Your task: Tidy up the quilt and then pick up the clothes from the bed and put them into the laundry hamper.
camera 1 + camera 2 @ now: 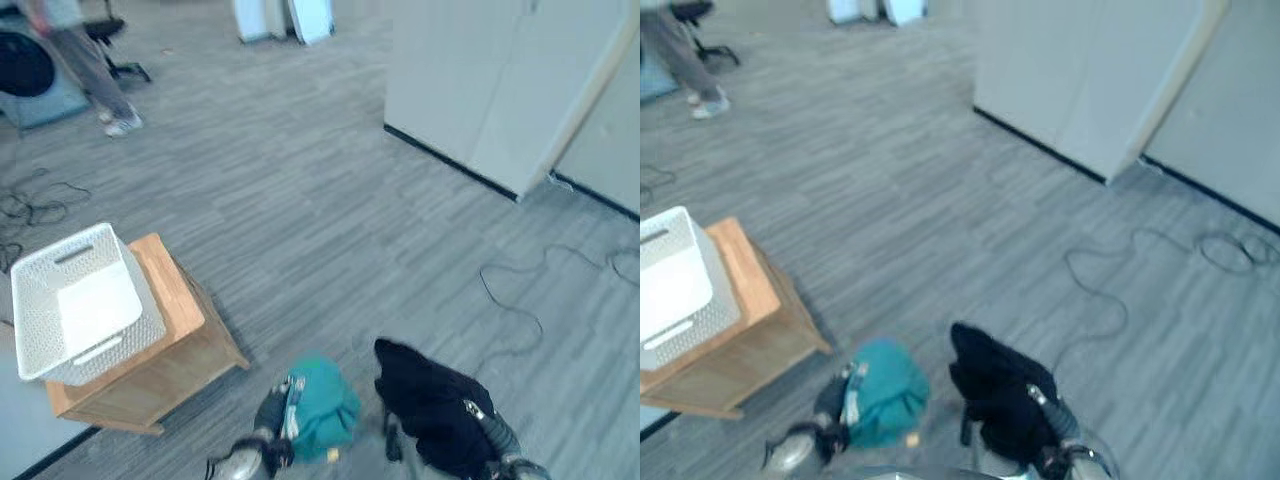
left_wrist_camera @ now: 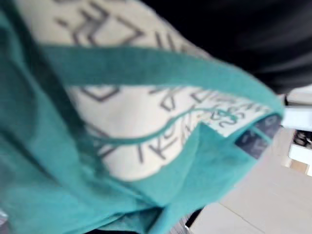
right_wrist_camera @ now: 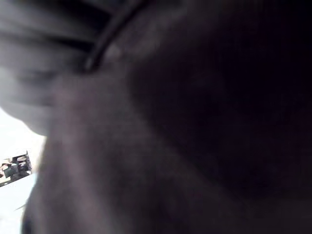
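Observation:
A teal garment [image 1: 325, 405] with a white printed patch [image 2: 146, 122] hangs bunched above the grey floor, and my left hand [image 1: 272, 412] is curled on its left side. Beside it to the right, a black garment [image 1: 430, 400] hangs from my right hand, whose wrist [image 1: 492, 425] sticks out on the right; a finger of that hand shows on top of the dark cloth [image 3: 195, 122]. The white perforated laundry hamper [image 1: 40, 270] stands on a low wooden table [image 1: 180, 300] to the left, about an arm's length from the teal garment, and is empty.
A person [image 1: 90, 60] walks at the far left, near a black office chair [image 1: 110, 35]. A pale partition wall [image 1: 470, 90] stands at the right. Loose cables [image 1: 510, 300] lie on the carpet right of centre.

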Robot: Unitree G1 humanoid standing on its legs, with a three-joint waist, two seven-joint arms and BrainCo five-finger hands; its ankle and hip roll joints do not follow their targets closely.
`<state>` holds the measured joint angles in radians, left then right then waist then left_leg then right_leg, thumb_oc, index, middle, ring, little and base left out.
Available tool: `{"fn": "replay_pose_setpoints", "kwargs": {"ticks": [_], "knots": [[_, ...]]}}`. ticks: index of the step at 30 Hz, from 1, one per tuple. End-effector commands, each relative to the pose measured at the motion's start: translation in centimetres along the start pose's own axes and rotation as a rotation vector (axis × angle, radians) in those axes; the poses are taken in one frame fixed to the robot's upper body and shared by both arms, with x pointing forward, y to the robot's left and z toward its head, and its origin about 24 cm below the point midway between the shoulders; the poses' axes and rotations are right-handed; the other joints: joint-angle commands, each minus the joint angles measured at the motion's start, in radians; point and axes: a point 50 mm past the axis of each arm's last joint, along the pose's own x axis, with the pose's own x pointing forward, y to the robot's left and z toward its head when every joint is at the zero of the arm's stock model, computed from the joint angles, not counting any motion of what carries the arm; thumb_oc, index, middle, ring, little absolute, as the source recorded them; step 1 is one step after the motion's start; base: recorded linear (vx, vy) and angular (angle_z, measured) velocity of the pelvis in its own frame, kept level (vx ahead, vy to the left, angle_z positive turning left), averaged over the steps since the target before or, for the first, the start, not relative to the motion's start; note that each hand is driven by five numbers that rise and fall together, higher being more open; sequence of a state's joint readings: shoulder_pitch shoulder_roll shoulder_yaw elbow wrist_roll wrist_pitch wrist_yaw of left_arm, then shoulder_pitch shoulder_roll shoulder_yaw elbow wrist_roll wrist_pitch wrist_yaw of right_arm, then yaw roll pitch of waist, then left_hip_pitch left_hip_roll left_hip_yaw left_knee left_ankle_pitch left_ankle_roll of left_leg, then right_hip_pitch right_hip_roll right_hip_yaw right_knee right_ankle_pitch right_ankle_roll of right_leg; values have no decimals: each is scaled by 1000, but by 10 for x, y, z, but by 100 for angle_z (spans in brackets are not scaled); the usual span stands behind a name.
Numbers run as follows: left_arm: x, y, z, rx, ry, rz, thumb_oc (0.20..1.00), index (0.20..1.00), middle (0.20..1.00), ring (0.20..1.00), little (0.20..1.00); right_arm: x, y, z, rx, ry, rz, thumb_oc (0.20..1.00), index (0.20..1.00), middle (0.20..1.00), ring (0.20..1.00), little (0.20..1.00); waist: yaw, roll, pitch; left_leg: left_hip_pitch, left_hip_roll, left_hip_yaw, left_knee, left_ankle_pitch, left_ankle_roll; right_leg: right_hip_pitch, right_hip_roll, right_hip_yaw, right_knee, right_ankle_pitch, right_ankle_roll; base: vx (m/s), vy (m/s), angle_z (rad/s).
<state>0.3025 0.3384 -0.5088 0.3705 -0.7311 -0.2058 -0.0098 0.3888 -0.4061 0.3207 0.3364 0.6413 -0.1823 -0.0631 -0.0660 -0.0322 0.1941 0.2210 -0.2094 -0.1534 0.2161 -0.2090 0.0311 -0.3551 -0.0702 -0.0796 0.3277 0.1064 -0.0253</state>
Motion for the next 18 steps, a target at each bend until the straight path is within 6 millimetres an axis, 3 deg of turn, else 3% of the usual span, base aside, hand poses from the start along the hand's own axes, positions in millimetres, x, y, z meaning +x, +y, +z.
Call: {"fn": "replay_pose_setpoints", "kwargs": {"ticks": [1,3,5,6,7,8,9,11,12,13,14,16,18], "knots": [[9,-16,43,118,-217,-133,200,200,200,200,200,9,12,27,61,-176,47,200,200,200,200,200,-85,28,4,-28,167,28,16,-47,10,96,-27,95,-306,61,197,695,-246,190],[8,-17,47,97,-237,-136,200,200,200,200,200,11,10,32,26,-194,55,200,200,200,200,200,-91,50,-20,-4,236,83,78,61,-35,128,-16,68,-271,40,177,590,-204,162],[6,-16,54,87,-255,-125,200,200,200,200,200,15,6,40,-2,-201,56,200,200,200,200,200,-87,43,-29,-60,287,156,222,193,-75,168,-27,39,-270,20,153,480,-241,99],[6,-17,57,79,-250,-126,200,200,200,200,200,18,0,47,-7,-198,46,200,200,200,200,200,-70,26,-20,-159,328,198,383,278,-99,222,-37,17,-272,11,124,351,-264,41],[7,-19,58,80,-246,-135,200,200,200,200,200,19,-4,50,-4,-202,33,200,200,200,200,200,-57,25,-5,-251,341,201,476,293,-106,258,-36,-2,-273,1,109,370,-281,36],[9,-20,59,85,-236,-149,200,200,200,200,200,21,-11,56,4,-213,21,200,200,200,200,200,-32,10,13,-391,321,204,548,303,-102,309,-50,-33,-274,-14,95,374,-160,60],[11,-20,59,84,-233,-153,200,200,200,200,200,23,-15,60,1,-223,21,200,200,200,200,200,-2,11,33,-476,285,216,541,288,-97,362,-52,-68,-279,-37,90,425,-84,60],[10,-20,57,78,-234,-143,200,200,200,200,200,24,-13,61,-11,-220,38,200,200,200,200,200,31,13,47,-515,199,234,391,255,-74,411,-40,-74,-295,-63,101,394,28,30],[9,-20,56,76,-234,-134,200,200,200,200,200,24,-11,61,-17,-213,48,200,200,200,200,200,46,17,47,-522,182,231,284,249,-66,425,-29,-71,-299,-74,107,653,84,-10],[7,-18,57,68,-243,-116,200,200,200,200,200,20,-8,57,-29,-193,63,200,200,200,200,200,70,29,34,-541,187,235,-5,293,-56,452,-3,-74,-302,-95,116,823,135,-35],[6,-17,58,58,-248,-108,200,200,200,200,200,15,-8,52,-37,-175,72,200,200,200,200,200,82,28,26,-536,187,229,-162,337,-57,483,4,-57,-305,-116,118,739,126,-53],[6,-18,61,36,-259,-99,200,200,200,200,200,11,-8,47,-56,-159,88,200,200,200,200,200,96,22,22,-551,183,194,-289,369,-62,529,10,-28,-308,-140,117,702,168,-50],[9,-19,64,16,-271,-96,200,200,200,200,200,10,-6,47,-79,-158,112,200,200,200,200,200,104,19,26,-577,198,177,-294,361,-69,554,-4,-26,-278,-188,122,631,187,-30]]}}
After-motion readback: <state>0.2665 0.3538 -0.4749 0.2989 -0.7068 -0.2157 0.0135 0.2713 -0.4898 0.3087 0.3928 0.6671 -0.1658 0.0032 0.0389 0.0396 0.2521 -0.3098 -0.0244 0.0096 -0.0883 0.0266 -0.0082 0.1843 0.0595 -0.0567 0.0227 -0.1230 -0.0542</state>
